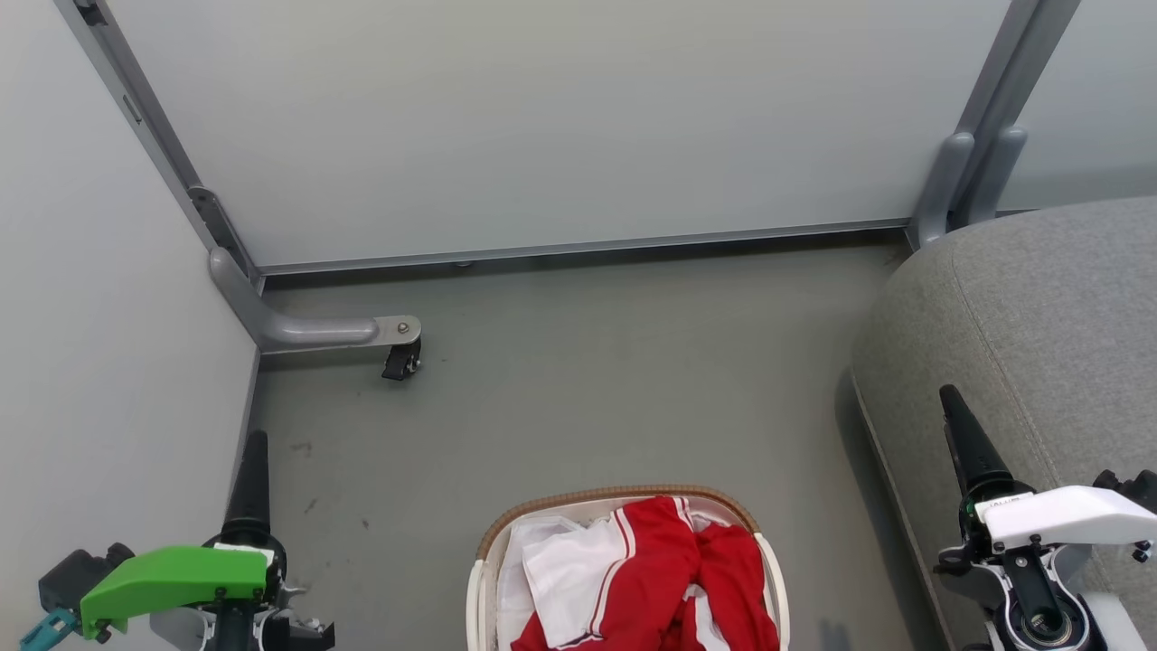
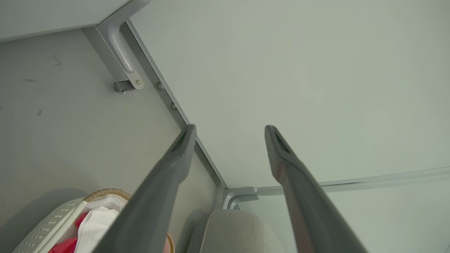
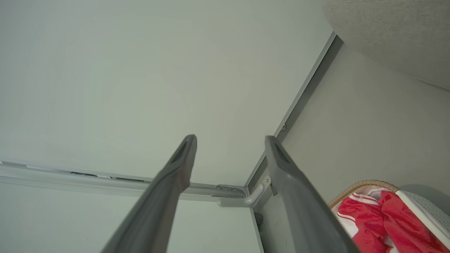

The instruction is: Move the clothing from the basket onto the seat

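Observation:
The basket (image 1: 615, 495) stands on the floor at the bottom centre of the head view, holding crumpled red and white clothing (image 1: 669, 561). The grey seat (image 1: 1039, 298) fills the right side, apart from the basket. My left gripper (image 1: 256, 452) hangs open at the lower left, well left of the basket, holding nothing. My right gripper (image 1: 951, 407) is open at the lower right, in front of the seat's edge. The left wrist view shows open fingers (image 2: 230, 131), the basket (image 2: 52, 221) and the seat (image 2: 235, 228). The right wrist view shows open fingers (image 3: 230, 140) and the clothing (image 3: 379, 214).
Pale partition panels (image 1: 542, 127) wall in the far side and the left. A metal foot with a black caster (image 1: 402, 357) juts onto the grey floor (image 1: 587, 380) at the far left corner. Another panel post (image 1: 972, 181) stands by the seat's far end.

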Motion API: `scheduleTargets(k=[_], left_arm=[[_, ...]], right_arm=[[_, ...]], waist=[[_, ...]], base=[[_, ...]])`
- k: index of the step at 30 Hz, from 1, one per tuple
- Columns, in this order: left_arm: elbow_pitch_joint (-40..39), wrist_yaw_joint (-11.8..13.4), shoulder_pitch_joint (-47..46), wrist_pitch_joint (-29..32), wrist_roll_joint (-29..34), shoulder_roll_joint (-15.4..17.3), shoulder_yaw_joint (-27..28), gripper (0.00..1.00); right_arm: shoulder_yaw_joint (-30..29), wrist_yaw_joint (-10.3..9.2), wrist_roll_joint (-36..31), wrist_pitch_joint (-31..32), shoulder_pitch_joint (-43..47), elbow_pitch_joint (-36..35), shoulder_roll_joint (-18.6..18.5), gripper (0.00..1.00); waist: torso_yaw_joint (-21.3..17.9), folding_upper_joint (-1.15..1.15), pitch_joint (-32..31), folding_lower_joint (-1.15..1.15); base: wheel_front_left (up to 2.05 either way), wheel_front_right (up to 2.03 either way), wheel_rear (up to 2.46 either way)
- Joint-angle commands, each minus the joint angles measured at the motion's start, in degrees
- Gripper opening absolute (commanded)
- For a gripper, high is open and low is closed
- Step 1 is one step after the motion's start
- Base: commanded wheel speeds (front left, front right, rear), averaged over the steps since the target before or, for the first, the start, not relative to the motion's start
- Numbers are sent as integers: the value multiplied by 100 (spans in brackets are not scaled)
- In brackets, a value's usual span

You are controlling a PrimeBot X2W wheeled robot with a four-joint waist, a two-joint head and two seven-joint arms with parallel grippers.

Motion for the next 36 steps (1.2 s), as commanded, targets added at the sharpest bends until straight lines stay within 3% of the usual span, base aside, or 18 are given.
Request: scheduleTargets(k=[1,18,19,36], left_arm=[[-62,-10,-223,-76,349,84,-40,100],[211,70,-258,-444,2224,214,-359,100],[304,101,-254,-536,2635,254,-453,100],[520,213,-289,-809,3743,352,-705,100]], right_arm=[[33,2,-323,-74,-199,-103,-79,100],[384,2,-2098,-443,-319,-79,-244,100],[442,2,-2504,-539,-292,-59,-269,100],[622,2,-3665,-814,-318,47,-334,100]], waist=[[-1,0,6,0],[-6,0,28,0],[-7,0,24,0],[-24,0,42,0]], base=[[0,0,0],[0,0,0],[0,0,0],[0,0,0]])
